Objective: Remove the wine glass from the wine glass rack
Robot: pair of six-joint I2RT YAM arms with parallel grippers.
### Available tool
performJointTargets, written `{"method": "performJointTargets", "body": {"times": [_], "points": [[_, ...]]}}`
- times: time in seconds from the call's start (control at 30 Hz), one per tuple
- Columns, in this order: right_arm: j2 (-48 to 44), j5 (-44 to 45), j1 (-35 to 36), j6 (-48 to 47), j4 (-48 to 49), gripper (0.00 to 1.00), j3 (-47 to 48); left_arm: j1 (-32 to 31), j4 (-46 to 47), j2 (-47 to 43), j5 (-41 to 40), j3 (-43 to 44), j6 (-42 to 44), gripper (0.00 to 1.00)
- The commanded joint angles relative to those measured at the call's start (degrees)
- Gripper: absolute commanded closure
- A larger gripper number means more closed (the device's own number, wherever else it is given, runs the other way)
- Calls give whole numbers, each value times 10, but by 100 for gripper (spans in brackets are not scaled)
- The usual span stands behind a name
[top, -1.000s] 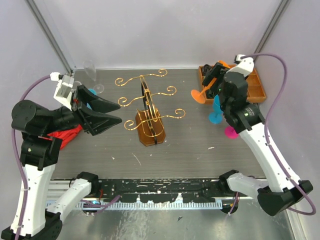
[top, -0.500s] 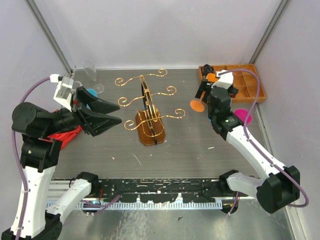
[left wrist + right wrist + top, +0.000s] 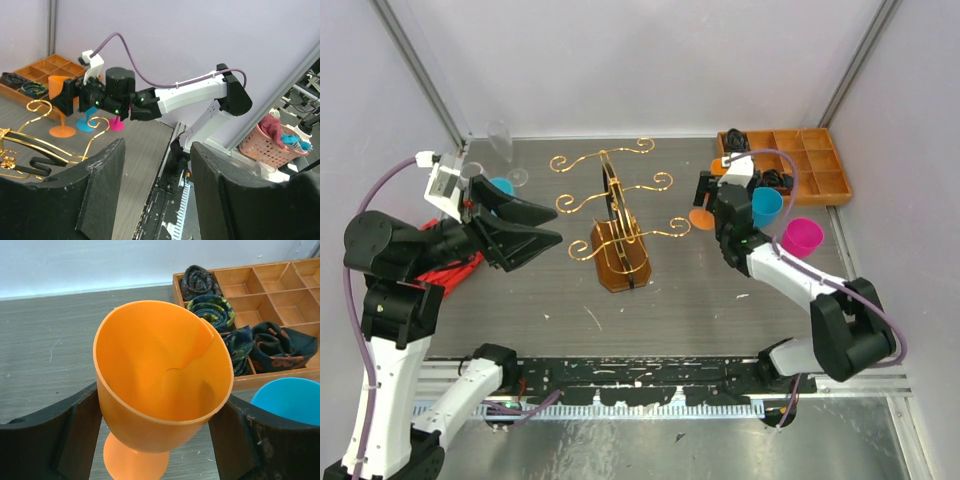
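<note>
Orange wine glass (image 3: 162, 385), clamped by its bowl in the right gripper (image 3: 160, 432) just right of the wine glass rack (image 3: 615, 215), may knock the blue glass (image 3: 767, 207) if lowered carelessly, while the left gripper (image 3: 155, 185) gapes empty.

The gold wire wine glass rack (image 3: 620, 255) stands upright mid-table on its brown wooden base. The orange wine glass (image 3: 162, 385) is held upright at its three o'clock, just beside a scroll tip.

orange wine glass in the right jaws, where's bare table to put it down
Bare: the wide band between the wine glass rack and the near rail, and the back strip between rack and wooden tray. Crowded: right of the orange wine glass, where blue glass and pink glass stand by the tray.
</note>
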Motion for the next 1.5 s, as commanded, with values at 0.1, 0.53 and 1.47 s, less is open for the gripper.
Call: {"method": "performJointTargets", "body": {"times": [0.1, 0.53, 1.47], "points": [[80, 19, 12, -35, 150, 30, -9, -1, 10, -12, -29, -8, -27, 40], [187, 56, 21, -107, 257, 28, 3, -3, -3, -5, -54, -5, -28, 41], [188, 86, 57, -151, 263, 0, -5, -7, -30, -14, -69, -25, -10, 41]]}}
